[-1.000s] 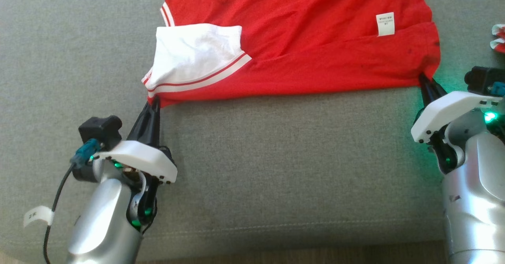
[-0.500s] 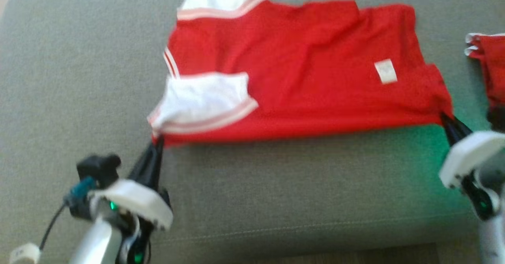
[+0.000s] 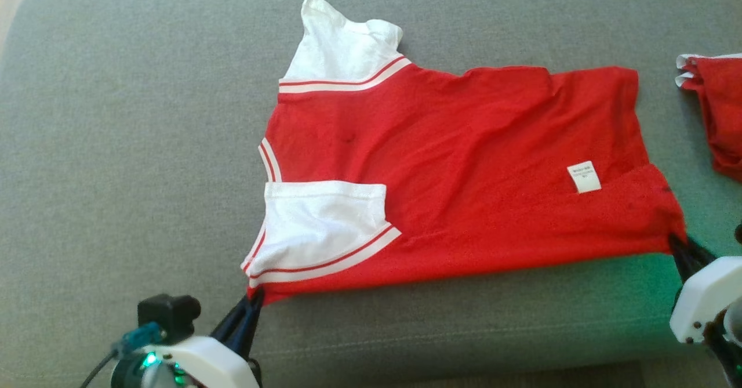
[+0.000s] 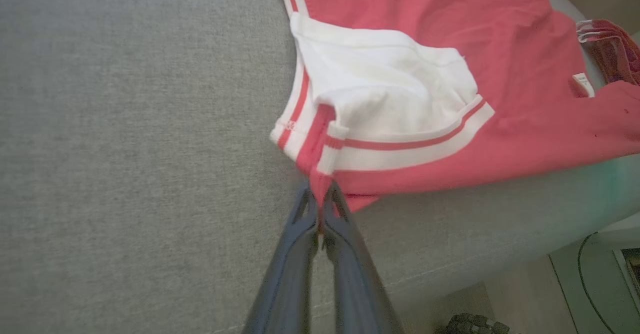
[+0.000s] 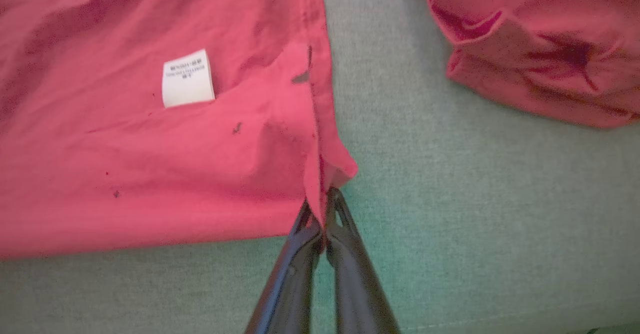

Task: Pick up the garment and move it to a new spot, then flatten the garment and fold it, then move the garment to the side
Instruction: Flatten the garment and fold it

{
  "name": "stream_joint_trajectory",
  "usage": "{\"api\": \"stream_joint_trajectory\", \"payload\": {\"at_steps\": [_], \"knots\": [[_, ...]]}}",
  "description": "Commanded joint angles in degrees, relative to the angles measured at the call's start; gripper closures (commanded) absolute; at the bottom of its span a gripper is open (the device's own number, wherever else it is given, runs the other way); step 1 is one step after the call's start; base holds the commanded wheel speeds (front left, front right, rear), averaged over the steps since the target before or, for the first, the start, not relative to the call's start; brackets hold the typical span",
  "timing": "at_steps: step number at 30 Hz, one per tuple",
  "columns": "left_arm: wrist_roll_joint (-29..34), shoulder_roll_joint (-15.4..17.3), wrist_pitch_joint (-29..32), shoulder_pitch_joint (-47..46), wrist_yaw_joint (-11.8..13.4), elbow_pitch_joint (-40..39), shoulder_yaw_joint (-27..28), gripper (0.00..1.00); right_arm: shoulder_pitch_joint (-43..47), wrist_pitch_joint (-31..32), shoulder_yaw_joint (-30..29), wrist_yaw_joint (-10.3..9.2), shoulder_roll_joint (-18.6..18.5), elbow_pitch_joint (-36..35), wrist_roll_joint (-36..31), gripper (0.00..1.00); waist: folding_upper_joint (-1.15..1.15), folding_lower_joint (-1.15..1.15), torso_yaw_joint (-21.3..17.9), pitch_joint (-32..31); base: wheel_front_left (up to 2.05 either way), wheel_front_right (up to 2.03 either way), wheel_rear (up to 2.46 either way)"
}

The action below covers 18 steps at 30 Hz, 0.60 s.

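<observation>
On the grey cushion: red garment with white sleeves, spread out near the front edge | left gripper clenched on its sleeve-side near corner | right gripper clenched on its hem-side near corner | white label, print too small to read | second red cloth apart at right

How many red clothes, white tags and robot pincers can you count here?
Red clothes: 2, the shirt and a bundle
White tag: 1
Pincers: 2, left pincer and right pincer
Total: 5
</observation>
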Motion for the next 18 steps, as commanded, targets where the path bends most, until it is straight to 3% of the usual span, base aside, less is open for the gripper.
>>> {"api": "stream_joint_trajectory", "payload": {"at_steps": [1,11,15,18], "knots": [[0.36,1.21,0.05,-1.78,0.59,-2.01,2.32,0.00,-0.90,-0.63,0.16,-0.03,-0.86,-2.66,-0.58,0.00,0.00,0.00,0.05,-0.14,0.00,0.00,0.00],[3.30,3.77,1.99,-11.51,2.29,-9.47,5.28,0.00,-4.29,-4.55,0.65,-0.03,2.28,-11.16,-4.61,0.00,0.00,0.00,-0.51,0.89,0.00,0.00,0.00],[4.32,4.11,4.46,-22.66,0.19,-8.23,4.73,0.00,-6.72,-7.26,3.93,-0.03,3.12,-10.42,-4.98,0.00,0.00,0.00,-1.05,2.98,0.00,0.00,0.00],[3.66,4.45,7.93,-32.83,-3.18,-2.80,3.79,0.00,-8.80,-8.94,6.51,-0.03,3.44,-9.17,-4.58,0.00,0.00,0.00,-1.77,5.32,0.00,0.00,0.00]]}}
